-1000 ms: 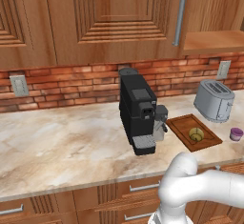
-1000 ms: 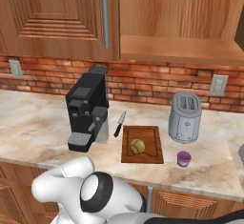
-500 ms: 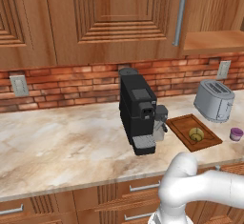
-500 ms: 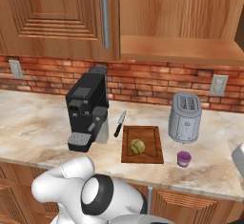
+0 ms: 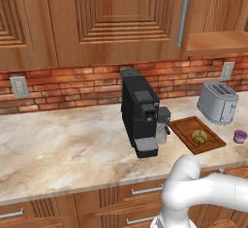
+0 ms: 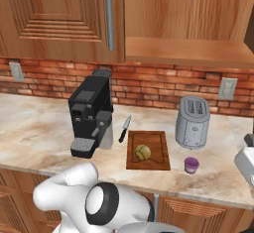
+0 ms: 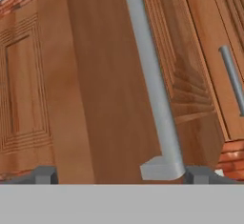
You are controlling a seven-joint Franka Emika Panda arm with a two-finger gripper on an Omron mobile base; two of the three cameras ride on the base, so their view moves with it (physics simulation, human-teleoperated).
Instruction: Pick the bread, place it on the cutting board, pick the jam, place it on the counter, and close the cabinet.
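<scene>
The bread (image 6: 143, 152) (image 5: 199, 136) lies on the dark cutting board (image 6: 158, 140) (image 5: 185, 125). To its right the purple jam (image 6: 191, 165) (image 5: 240, 136) stands on the counter (image 6: 34, 123) (image 5: 63, 144). The cabinet (image 6: 183, 48) (image 5: 218, 40) above the toaster is open, with a bare shelf. In the hand view my gripper (image 7: 122, 175) is open, close under the swung-out cabinet door (image 7: 95, 99). The lower end of that door's silver handle (image 7: 162, 166) sits between the fingertips (image 7: 45, 174).
A black coffee machine (image 6: 92, 115) (image 5: 140, 113) stands left of the board, with a knife (image 6: 124, 128) beside it. A silver toaster (image 6: 193, 121) (image 5: 217, 101) sits behind the jam. A closed door with a bar handle (image 6: 109, 16) (image 5: 182, 16) adjoins the open compartment.
At the right edge of the right base view a white part of my arm has come further into the picture. Bread, jam and board have not moved.
</scene>
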